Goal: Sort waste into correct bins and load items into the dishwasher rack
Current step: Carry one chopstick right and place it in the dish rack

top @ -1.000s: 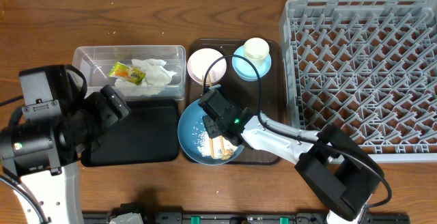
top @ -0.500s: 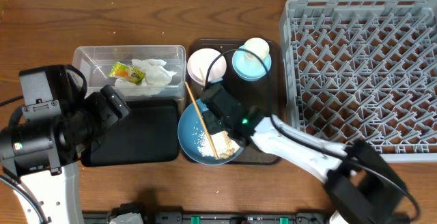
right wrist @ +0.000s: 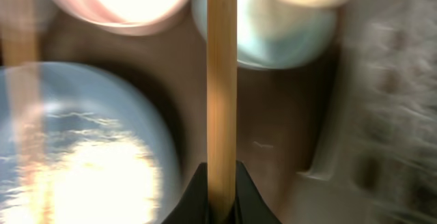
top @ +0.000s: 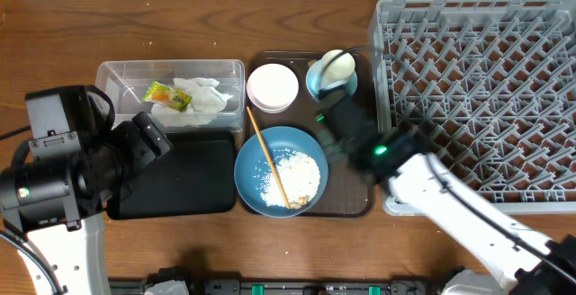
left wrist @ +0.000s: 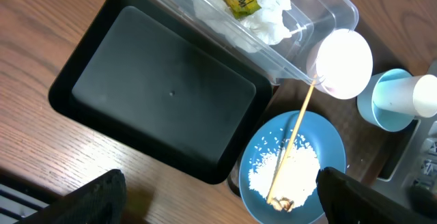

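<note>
Scanning from overhead, I am seeing the dishwasher rack [top: 477,88] filling the right side of the table, with no dishes showing among its pegs. The brown serving tray [top: 349,201] is lying just beside the rack's left edge. The black tray [top: 175,176] is sitting left of the serving tray, and the clear tub [top: 117,75] is sitting directly behind the black tray.

The dark-blue bowl [top: 292,140] is resting at the front of the serving tray. The white bowl [top: 273,86] and the light-blue bowl [top: 317,86] are standing side by side behind it. The white cup [top: 337,64] is sitting in the light-blue bowl.

My right gripper [right wrist: 221,179] is hanging over the serving tray, blurred in the overhead view. Its fingers are pressing in on the gripped chopstick [right wrist: 221,80], which is running straight ahead between the two small bowls. My left gripper [left wrist: 220,183] is hanging above the black tray with its fingers spread wide and nothing between them.

The napkin [top: 205,99] is lying in the clear tub, with the sachet [top: 166,95] touching its left side. The other chopstick [top: 268,158] is lying slantwise in the dark-blue bowl, its far end overhanging the rim. The rice [top: 290,171] is lying heaped in that bowl.
</note>
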You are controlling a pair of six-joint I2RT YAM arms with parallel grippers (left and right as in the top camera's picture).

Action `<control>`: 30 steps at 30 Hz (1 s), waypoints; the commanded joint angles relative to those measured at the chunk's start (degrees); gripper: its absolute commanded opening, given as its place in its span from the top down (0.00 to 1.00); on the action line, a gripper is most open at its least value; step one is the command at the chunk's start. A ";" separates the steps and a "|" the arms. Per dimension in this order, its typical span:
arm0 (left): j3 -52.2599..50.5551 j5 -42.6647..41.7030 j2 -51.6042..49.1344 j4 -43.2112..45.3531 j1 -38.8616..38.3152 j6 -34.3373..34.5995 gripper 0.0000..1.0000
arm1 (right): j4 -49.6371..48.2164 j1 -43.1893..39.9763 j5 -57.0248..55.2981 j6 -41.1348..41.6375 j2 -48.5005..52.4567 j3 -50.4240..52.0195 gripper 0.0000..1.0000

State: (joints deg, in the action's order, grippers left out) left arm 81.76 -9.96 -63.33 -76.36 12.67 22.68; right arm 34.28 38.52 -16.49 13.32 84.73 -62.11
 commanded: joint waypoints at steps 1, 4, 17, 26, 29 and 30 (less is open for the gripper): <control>0.98 0.52 -0.28 -0.09 0.28 0.11 0.09 | 1.84 -6.19 -2.93 -4.24 -1.18 -0.42 0.99; 0.98 0.52 -0.28 -0.09 0.28 0.11 0.09 | 2.40 -11.26 -0.17 -4.20 -0.72 -0.39 0.99; 0.98 0.52 -0.28 -0.09 0.28 0.11 0.09 | 1.92 -21.27 5.57 -4.15 3.17 -0.39 0.99; 0.98 0.52 -0.28 -0.09 0.28 0.11 0.08 | 0.87 -21.35 5.53 -4.15 6.03 -0.39 0.72; 0.98 0.52 -0.28 -0.09 0.28 0.11 0.09 | 0.70 -21.35 5.53 -4.15 6.03 -0.39 0.72; 0.98 0.52 -0.28 -0.09 0.28 0.11 0.08 | 0.44 -21.35 5.55 -4.15 6.03 -0.42 0.72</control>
State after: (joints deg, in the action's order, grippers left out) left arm 81.76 -9.93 -63.33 -76.31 12.67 22.68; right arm 35.14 17.37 -11.31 9.39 90.39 -62.11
